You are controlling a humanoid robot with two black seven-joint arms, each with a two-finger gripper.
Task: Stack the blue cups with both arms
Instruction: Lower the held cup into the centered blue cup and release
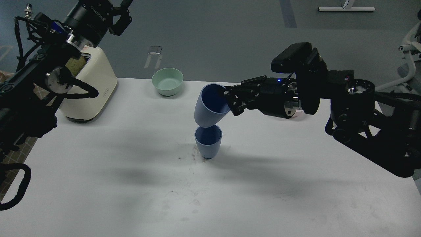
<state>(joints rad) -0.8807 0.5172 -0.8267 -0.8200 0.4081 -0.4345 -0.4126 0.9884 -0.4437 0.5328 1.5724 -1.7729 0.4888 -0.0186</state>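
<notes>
One blue cup stands upright near the middle of the white table. My right gripper is shut on the rim of the second blue cup, one finger inside the mouth. It holds that cup tilted, base down, directly over the standing cup's mouth, with the base at or just above its rim. My left gripper is raised at the top left, far from both cups, empty. Its fingertips run off the top edge.
A mint-green bowl sits at the table's back edge. A cream appliance stands at the back left under my left arm. The pink bowl is almost wholly hidden behind my right arm. A chair is off the table at the far right.
</notes>
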